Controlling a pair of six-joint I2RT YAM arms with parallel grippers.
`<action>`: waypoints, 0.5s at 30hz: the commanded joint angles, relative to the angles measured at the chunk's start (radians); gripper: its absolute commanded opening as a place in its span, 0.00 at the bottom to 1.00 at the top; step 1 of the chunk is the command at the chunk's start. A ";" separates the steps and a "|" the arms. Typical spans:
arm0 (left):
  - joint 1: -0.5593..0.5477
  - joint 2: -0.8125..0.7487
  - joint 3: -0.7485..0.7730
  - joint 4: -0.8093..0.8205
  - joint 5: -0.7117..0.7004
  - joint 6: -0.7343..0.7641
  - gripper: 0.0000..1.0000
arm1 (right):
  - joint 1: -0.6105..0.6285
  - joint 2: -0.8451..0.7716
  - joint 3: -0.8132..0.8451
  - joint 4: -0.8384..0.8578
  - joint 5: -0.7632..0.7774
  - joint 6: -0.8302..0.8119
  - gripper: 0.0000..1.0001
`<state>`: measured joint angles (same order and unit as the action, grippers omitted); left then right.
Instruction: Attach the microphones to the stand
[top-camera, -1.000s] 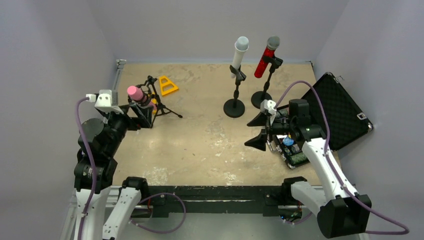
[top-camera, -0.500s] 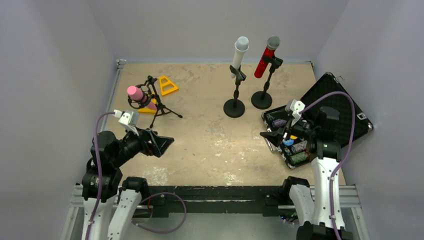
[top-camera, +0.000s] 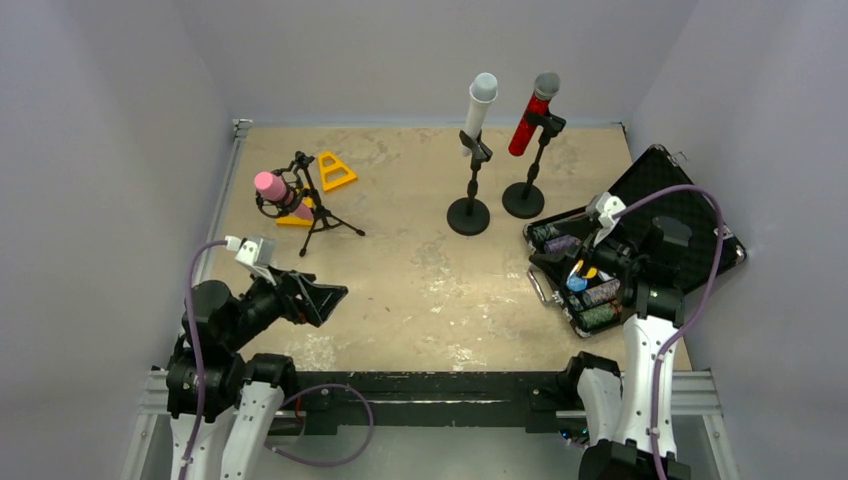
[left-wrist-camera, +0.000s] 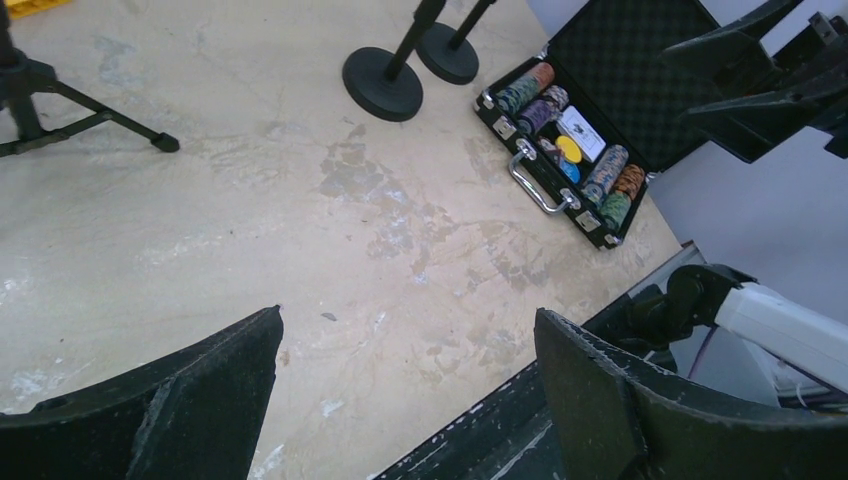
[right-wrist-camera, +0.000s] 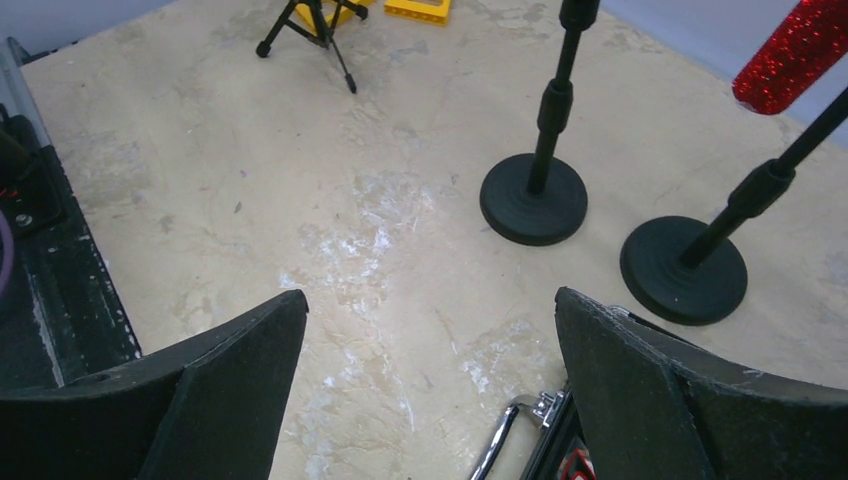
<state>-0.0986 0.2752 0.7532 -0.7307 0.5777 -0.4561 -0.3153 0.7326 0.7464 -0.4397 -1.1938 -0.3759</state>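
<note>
All three microphones look like they are on stands now, so I think the job is done or very close to it. The pink microphone (top-camera: 270, 187) lies tilted in the little tripod stand (top-camera: 312, 205) on the left side of the table (top-camera: 400, 290), next to a yellow triangle (top-camera: 336, 170). The white microphone (top-camera: 480, 105) stands up in a clip on a round-foot stand (top-camera: 470, 185) at the back. The red microphone (top-camera: 532, 118) leans in the clip of the other round-foot stand (top-camera: 530, 175) just beside it. The left gripper (left-wrist-camera: 408, 318) is spread wide with nothing in it, and it hangs high over the near left part of the table, well apart from the tripod. The right gripper (right-wrist-camera: 430, 300) is spread wide too, with nothing in it, and it hangs over the black case (left-wrist-camera: 640, 70) full of colored chips. Things could go wrong from here if an arm swings out and hits a stand. The tripod looks light, so a small bump on a leg could tip it and drop the pink one. The red and white ones sit high on thin poles close together, so a knock on one pole could push it into the other. The right fingers could also catch the case handle.
</note>
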 joint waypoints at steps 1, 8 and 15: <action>0.002 -0.054 0.004 -0.040 -0.126 -0.011 0.99 | -0.018 -0.024 0.027 0.036 0.087 0.052 0.99; 0.000 -0.097 0.023 -0.104 -0.221 0.020 0.99 | -0.024 -0.055 0.081 0.025 0.270 0.138 0.99; 0.000 -0.101 0.044 -0.124 -0.272 0.023 0.99 | -0.024 -0.084 0.194 -0.080 0.439 0.183 0.99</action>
<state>-0.0986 0.1818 0.7563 -0.8509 0.3470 -0.4496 -0.3347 0.6765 0.8513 -0.4648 -0.8616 -0.2367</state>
